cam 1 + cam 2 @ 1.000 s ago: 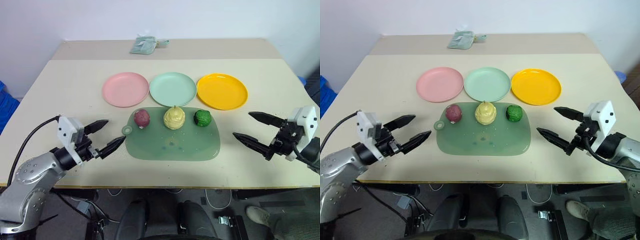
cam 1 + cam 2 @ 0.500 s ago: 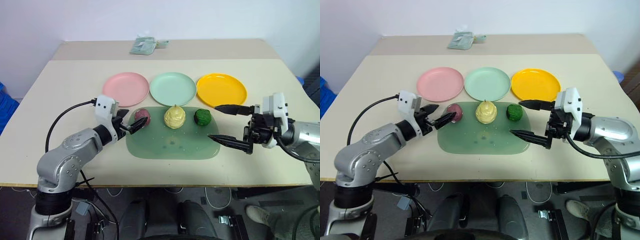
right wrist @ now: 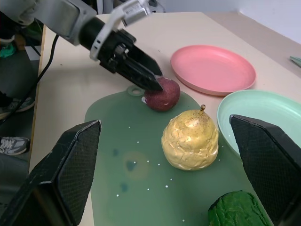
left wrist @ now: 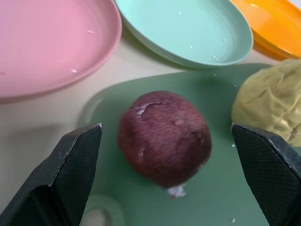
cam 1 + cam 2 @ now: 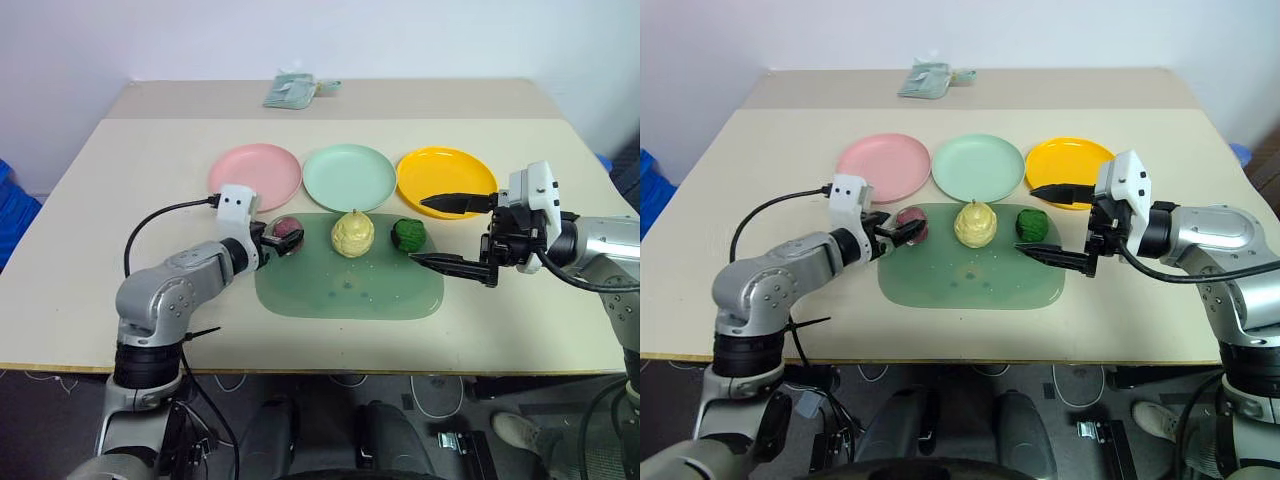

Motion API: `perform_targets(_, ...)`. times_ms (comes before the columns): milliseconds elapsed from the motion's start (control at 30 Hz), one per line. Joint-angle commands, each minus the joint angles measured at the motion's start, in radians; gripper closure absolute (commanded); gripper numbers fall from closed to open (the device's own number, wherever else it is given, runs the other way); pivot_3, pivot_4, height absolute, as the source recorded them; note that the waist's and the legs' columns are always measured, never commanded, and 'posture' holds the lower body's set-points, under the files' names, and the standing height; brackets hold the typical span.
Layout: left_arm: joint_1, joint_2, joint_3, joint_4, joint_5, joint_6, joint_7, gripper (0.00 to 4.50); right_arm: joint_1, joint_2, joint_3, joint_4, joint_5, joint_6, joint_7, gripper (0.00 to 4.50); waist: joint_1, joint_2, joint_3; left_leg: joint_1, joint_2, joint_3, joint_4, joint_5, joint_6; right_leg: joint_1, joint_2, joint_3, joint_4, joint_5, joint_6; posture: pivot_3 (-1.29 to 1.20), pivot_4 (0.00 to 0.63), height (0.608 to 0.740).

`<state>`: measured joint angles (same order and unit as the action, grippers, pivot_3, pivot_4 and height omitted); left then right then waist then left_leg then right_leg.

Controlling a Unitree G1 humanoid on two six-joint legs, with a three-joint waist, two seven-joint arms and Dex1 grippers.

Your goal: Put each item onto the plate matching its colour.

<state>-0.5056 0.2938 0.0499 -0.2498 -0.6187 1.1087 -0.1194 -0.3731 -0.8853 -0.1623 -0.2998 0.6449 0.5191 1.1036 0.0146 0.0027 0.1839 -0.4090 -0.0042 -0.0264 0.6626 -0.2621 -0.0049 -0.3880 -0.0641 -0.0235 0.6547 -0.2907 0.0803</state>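
Head view: the left gripper (image 5: 283, 243), fingers spread, brackets the red-purple item (image 5: 288, 231) at the green board's (image 5: 345, 295) left end. Left wrist view: centre the fingers before closing. Right wrist view: the right gripper (image 5: 1048, 222), spread empty, nears the green item (image 3: 233, 209).

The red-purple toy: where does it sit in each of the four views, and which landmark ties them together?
Left eye view: red-purple toy on the green board's far left corner, at the left gripper.
Right eye view: same corner, below the pink plate.
Left wrist view: centred between the open fingers.
Right wrist view: at the board's far end, touching the left gripper's tips.
Shared landmark: the pink plate, just beyond the toy.
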Motion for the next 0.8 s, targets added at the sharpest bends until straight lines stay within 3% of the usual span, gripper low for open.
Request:
perform_targets(33,-0.024,-0.02,-0.01,0.028,0.027,-0.018,-0.006,0.0,-0.014,-0.009,-0.013,-0.021,0.007,0.005,-0.005,0.02,-0.001,0.0,0.0,0.0,0.0,0.0,0.0,0.0,0.0,0.0,0.0,0.0,0.0,0.0,0.0,0.0,0.15,0.74)
perform_targets(133,-0.023,-0.026,-0.01,0.031,0.043,-0.02,-0.011,0.8,-0.011,-0.012,-0.023,-0.027,0.01,0.009,-0.008,0.0,-0.003,0.0,0.0,0.0,0.0,0.0,0.0,0.0,0.0,-0.001,0.0,0.001,0.0,0.0,0.0,0.0,0.15,0.74)
perform_targets(200,-0.022,-0.02,-0.012,0.03,0.07,-0.04,-0.005,1.68,-0.007,-0.013,-0.03,-0.03,0.012,0.012,-0.011,0.0,-0.002,0.0,0.0,0.0,0.0,0.0,0.0,0.0,0.0,-0.001,0.0,0.001,0.001,0.0,0.0,0.0,0.15,0.74)
perform_targets(500,-0.146,-0.026,0.099,0.1,0.134,-0.131,0.053,1.68,0.0,-0.002,-0.038,-0.047,0.01,0.003,-0.037,0.0,0.001,-0.001,0.001,0.0,0.0,0.0,0.0,0.002,-0.004,-0.001,0.0,0.001,0.001,0.0,0.0,0.0,0.15,0.74)
perform_targets(800,-0.44,-0.001,0.146,0.774,0.322,-0.522,0.086,1.68,-0.075,0.056,0.001,0.004,-0.041,-0.04,-0.092,0.0,-0.002,-0.003,0.002,0.0,-0.001,0.001,0.0,0.003,-0.005,-0.001,0.001,0.0,0.001,0.003,0.004,0.0,0.15,0.74)
